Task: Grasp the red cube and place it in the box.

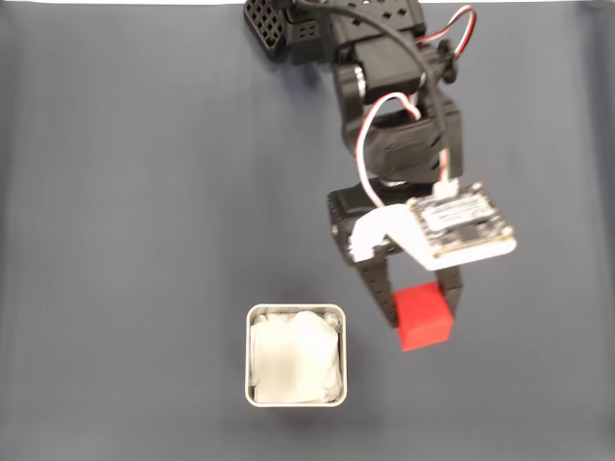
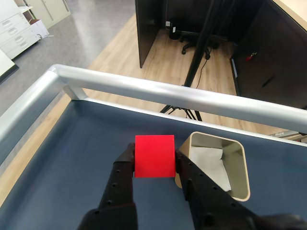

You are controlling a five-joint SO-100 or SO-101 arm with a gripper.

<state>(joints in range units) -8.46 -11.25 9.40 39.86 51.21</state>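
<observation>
The red cube (image 1: 423, 318) sits squeezed between my gripper's two black fingers, and my gripper (image 1: 419, 309) is shut on it. In the fixed view the cube is just right of the box (image 1: 248, 357) and level with its upper edge, a short gap apart. The box is a small square container with a pale metal rim and white lining. In the wrist view the red cube (image 2: 154, 155) fills the space between the fingers of my gripper (image 2: 155, 164), and the box (image 2: 241, 168) stands open just behind and to the right. I cannot tell whether the cube touches the mat.
A dark blue mat (image 1: 135, 240) covers the table. The arm's base (image 1: 336, 29) is at the top centre of the fixed view. A silver rail (image 2: 144, 88) bounds the table's far side in the wrist view, with floor and office furniture beyond.
</observation>
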